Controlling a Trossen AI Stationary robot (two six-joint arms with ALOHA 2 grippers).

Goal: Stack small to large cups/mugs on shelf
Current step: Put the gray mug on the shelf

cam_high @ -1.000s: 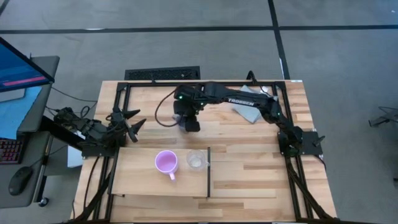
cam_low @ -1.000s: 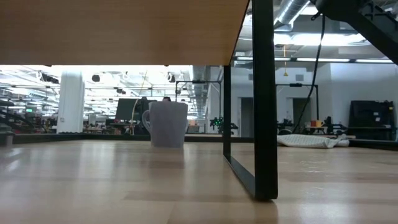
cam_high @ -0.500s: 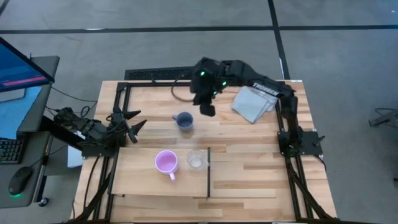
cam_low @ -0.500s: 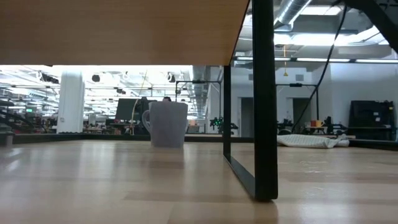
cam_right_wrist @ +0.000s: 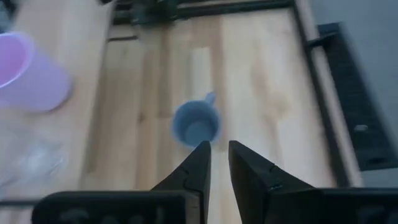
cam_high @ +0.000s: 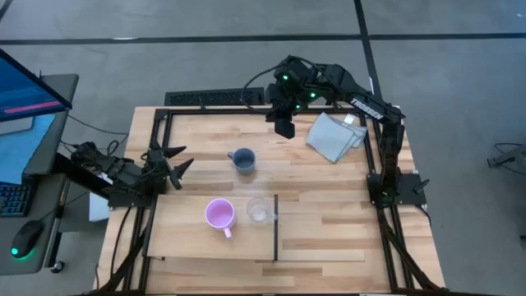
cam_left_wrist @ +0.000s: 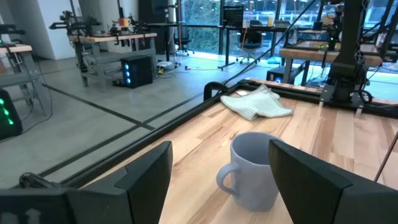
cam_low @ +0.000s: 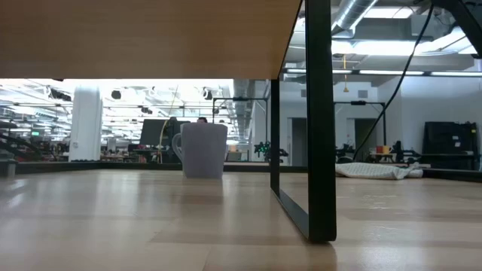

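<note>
The blue-grey mug [cam_high: 242, 159] stands upright on its base on the striped tabletop, handle toward the left; it also shows in the low view [cam_low: 202, 149] and both wrist views [cam_left_wrist: 255, 171] [cam_right_wrist: 196, 123]. The pink-purple mug [cam_high: 219, 215] and the clear cup [cam_high: 260, 211] stand side by side on the pale shelf board [cam_high: 185, 238]. My right gripper [cam_high: 284, 125] hangs high near the table's far edge, empty, its fingers [cam_right_wrist: 217, 158] only a narrow gap apart. My left gripper [cam_high: 177, 162] waits open at the table's left, pointing at the blue-grey mug.
A grey cloth [cam_high: 333, 136] lies at the far right of the table. The black metal frame [cam_high: 386, 238] runs round the table, and its post [cam_low: 316, 120] stands under the shelf in the low view. A monitor and a desk stand off the left edge.
My right gripper has risen from just over the blue-grey mug and drawn back toward the table's far edge and to the right. The mug stands where it was on the tabletop, now uncovered in the high view.
</note>
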